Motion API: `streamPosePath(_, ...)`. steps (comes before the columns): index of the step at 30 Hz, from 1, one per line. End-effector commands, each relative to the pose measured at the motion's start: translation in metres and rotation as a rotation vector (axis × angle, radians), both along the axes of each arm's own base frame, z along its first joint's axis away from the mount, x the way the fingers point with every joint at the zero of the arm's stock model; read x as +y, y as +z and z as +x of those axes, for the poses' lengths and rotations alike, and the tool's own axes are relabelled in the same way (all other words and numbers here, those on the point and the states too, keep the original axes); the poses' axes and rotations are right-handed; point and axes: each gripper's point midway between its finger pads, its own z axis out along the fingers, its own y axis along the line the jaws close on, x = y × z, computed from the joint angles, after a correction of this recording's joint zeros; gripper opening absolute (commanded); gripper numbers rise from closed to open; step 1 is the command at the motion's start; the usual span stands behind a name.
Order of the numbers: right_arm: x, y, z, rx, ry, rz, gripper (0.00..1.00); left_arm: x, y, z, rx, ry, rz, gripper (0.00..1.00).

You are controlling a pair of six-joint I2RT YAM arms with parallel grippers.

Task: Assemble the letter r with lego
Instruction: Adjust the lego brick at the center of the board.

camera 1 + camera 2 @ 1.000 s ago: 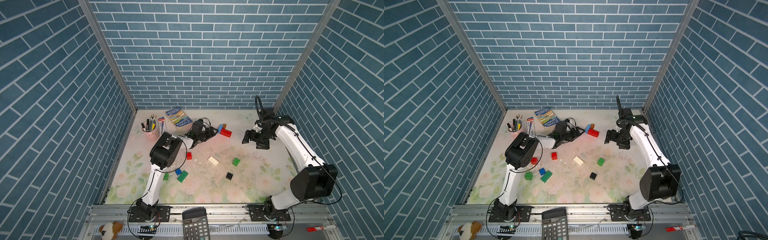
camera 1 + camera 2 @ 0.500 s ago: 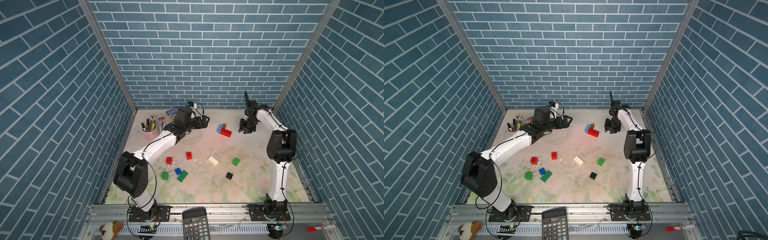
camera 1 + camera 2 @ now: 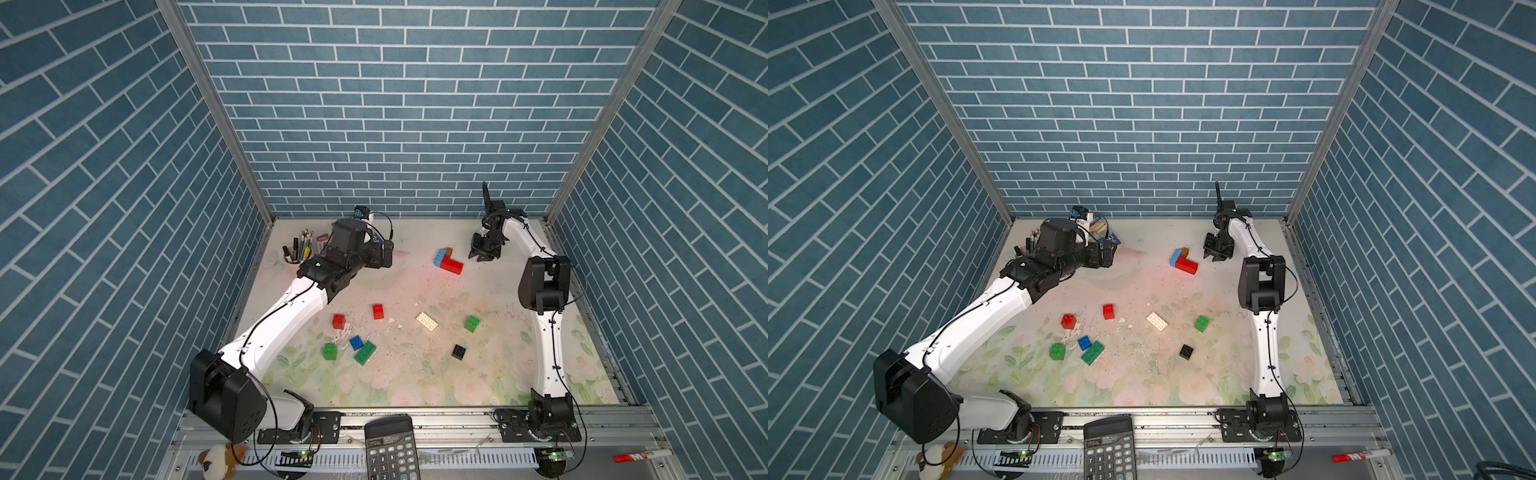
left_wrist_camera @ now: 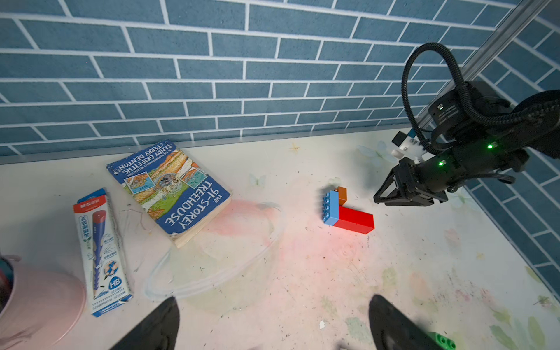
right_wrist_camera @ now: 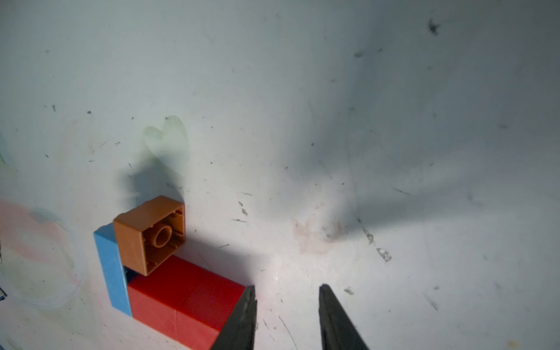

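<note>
Only the left arm is now drawn back from the joined blue, brown and red bricks (image 3: 449,261), left end effector (image 4: 272,321) spread wide, right end effector (image 5: 286,318) narrowed and empty, suggesting the piece is released.

Glossy red oblong plastic brick (image 5: 181,300) — smooth faces; scuffed matt white tabletop (image 5: 363,121); worn paper-covered blue paperback book (image 4: 172,188) — creased.

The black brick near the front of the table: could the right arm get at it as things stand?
Probably yes. The black brick lies alone on bare table, nothing beside it. The right gripper is at the far end, empty, by the red, blue and brown assembly.
</note>
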Motion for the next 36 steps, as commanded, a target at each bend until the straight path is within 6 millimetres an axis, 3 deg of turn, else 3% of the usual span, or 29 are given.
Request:
streamPosePath(1,0.017,-0.006,-0.007,0.027,0.004,0.024,0.36,0.014,-0.011,-0.005,0.015,0.011,0.071,0.99)
streamPosePath(10,0.041,-0.012,-0.027,0.05,0.037,0.0,0.35,0.026,-0.015,-0.011,0.018,0.006,0.058,0.99)
streamPosePath(20,0.055,-0.008,-0.052,0.065,0.046,-0.019,0.35,0.042,-0.021,-0.03,0.014,0.016,0.037,0.99)
streamPosePath(36,0.075,-0.001,-0.064,0.062,0.076,-0.038,0.37,0.067,-0.028,-0.052,0.023,0.053,0.022,0.99)
